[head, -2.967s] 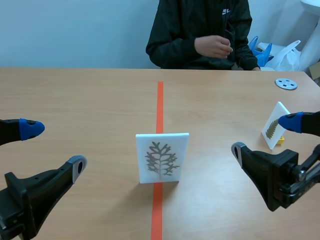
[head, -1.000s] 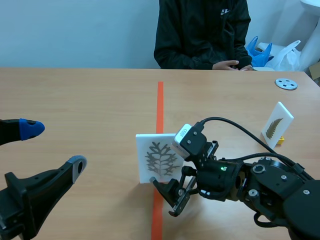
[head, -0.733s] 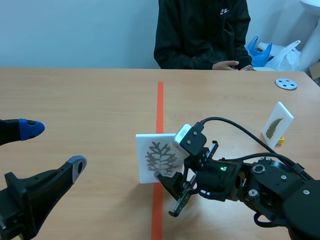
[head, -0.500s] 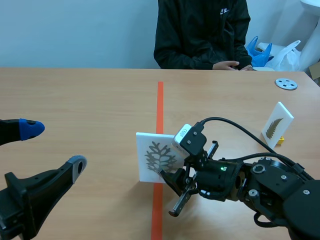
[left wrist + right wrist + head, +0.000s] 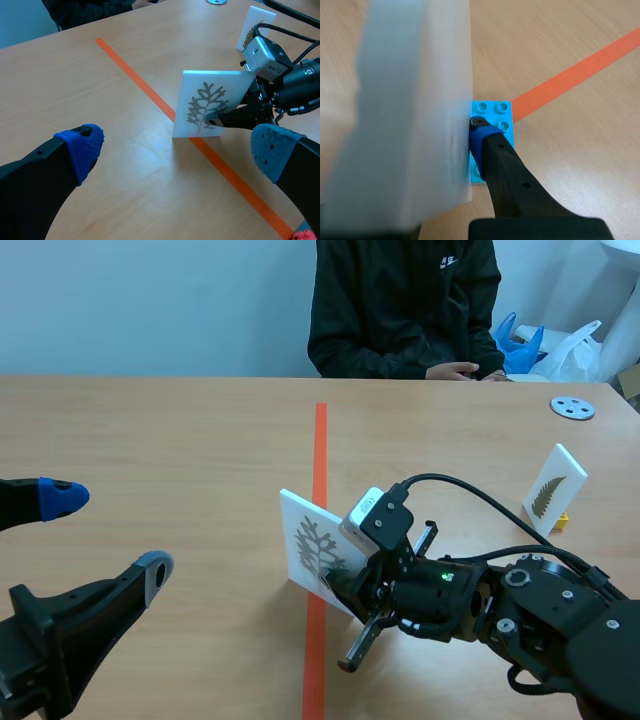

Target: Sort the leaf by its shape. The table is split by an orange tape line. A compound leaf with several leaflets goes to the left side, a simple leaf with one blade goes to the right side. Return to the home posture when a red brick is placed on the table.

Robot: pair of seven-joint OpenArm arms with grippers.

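**Desk:** Scene view: what is hidden?
**Photographer:** The right gripper (image 5: 336, 585), reaching in to the middle, covers the leaf card's (image 5: 308, 532) near lower corner. One of its fingers is lost behind the card. The card tilts over the orange tape line (image 5: 320, 440), pinched at its foot.
**Desk:** And the room around it?
**Photographer:** The tabletop (image 5: 160, 430) stretches wide to the left of the line. The left gripper (image 5: 105, 535) hangs spread at the near left, well apart. A second card (image 5: 553, 488) stands at the right edge.
**Desk:** Left wrist view?
**Photographer:** The branching leaf faces out between the spread blue pads (image 5: 82, 150). The right gripper's one visible finger (image 5: 216, 121) crosses the card's foot.
**Desk:** Right wrist view?
**Photographer:** The card (image 5: 410, 125) is a white blur. One finger (image 5: 482, 135) presses against it above a blue brick (image 5: 492, 111), and the other is hidden.
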